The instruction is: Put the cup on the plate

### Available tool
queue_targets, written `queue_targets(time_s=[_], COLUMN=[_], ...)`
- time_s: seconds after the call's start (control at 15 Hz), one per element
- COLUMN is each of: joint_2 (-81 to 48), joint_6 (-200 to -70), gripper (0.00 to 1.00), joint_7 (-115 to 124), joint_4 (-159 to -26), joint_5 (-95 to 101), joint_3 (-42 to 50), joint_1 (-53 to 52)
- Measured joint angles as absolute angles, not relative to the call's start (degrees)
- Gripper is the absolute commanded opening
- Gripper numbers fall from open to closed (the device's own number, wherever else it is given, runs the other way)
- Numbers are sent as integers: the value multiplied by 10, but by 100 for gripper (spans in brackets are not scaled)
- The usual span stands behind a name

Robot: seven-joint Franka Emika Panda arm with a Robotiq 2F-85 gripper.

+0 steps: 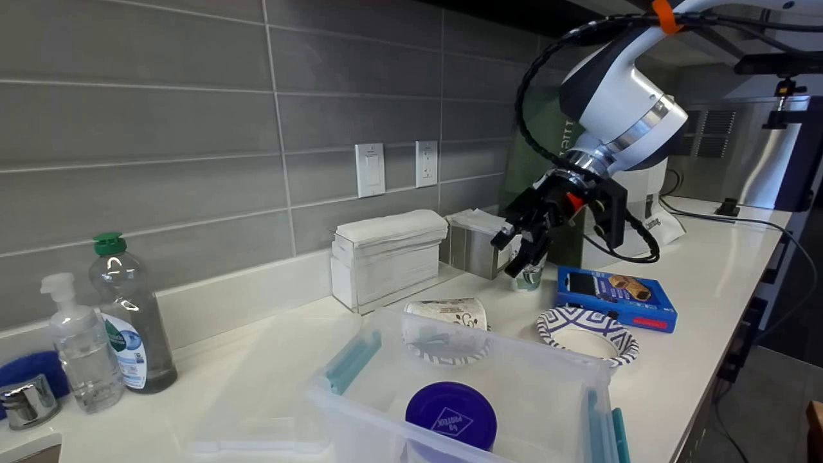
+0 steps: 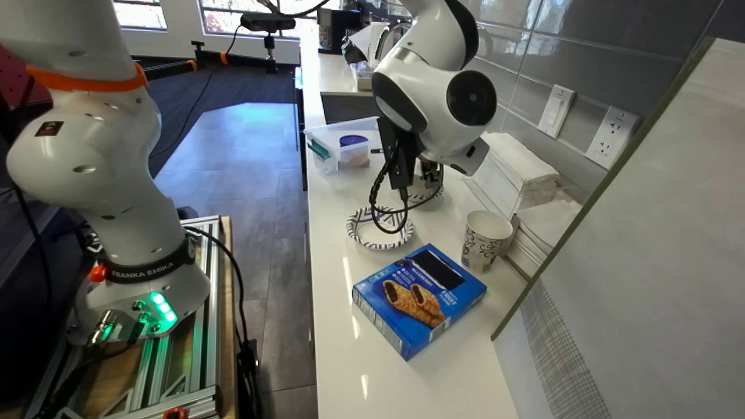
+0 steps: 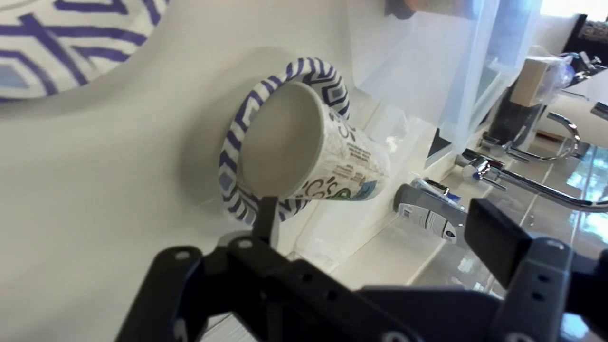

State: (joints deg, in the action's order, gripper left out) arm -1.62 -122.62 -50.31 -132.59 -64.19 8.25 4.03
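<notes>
A white paper cup with brown and green-blue print [image 3: 354, 161] lies on its side over a plate with a dark-blue patterned rim [image 3: 232, 156]; in an exterior view the cup [image 1: 447, 312] shows behind the clear bin. A similar paper cup stands upright by the napkins [image 2: 484, 241]; in an exterior view its lower part [image 1: 530, 279] shows beneath my gripper. Another white plate with dark-blue rim pattern [image 1: 588, 337] lies flat, also seen in the wrist view [image 3: 71, 47]. My gripper [image 1: 508, 253] is open and empty above the counter; its fingers [image 3: 380, 225] stand wide apart.
A blue food box [image 2: 419, 297] lies near the flat plate. A clear bin [image 1: 540, 360] holds a tub with a blue lid [image 1: 451, 417]. Stacked paper towels [image 1: 392, 263], a metal napkin holder [image 1: 474, 247] and bottles [image 1: 132, 321] line the tiled wall.
</notes>
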Motion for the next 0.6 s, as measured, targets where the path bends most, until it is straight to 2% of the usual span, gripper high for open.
queue_targets(time_s=[0.6], joint_2=[143], joint_6=[-1402], gripper=[100], joint_7=[-414], joint_4=[-1405], joint_5=[-366], joint_3=[35], joint_1=[42])
